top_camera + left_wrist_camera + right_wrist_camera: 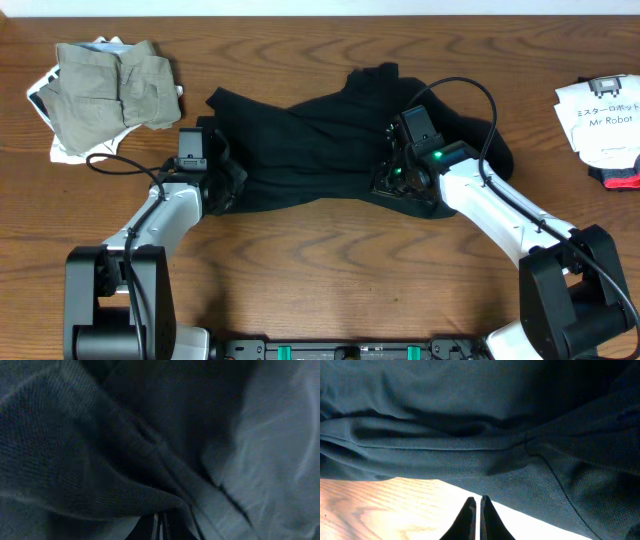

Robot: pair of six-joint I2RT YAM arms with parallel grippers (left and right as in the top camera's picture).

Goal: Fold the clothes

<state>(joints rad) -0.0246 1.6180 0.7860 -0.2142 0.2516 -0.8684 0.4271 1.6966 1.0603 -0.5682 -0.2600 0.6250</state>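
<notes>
Overhead: black shirt [320, 140] lies crumpled on the worktop [320, 260]. Left pincer [222, 172] is at the shirt's left edge, right pincer [395, 180] on its right part. Khaki-grey garment [110, 85] lies well left of the shirt.

Left wrist: pincer [159, 516] pressed together, shirt fabric bunched at the tips; possibly pinching a fold.

Right wrist: pincer [477, 500] pressed together, empty, just short of the shirt's hem.

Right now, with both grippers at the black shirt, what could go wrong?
1. The black shirt is bunched, so a pull may drag several layers.
2. The right gripper looks shut at the hem with bare table beside it; it may lift nothing.
3. The left gripper works near the khaki garment and could snag it.
</notes>
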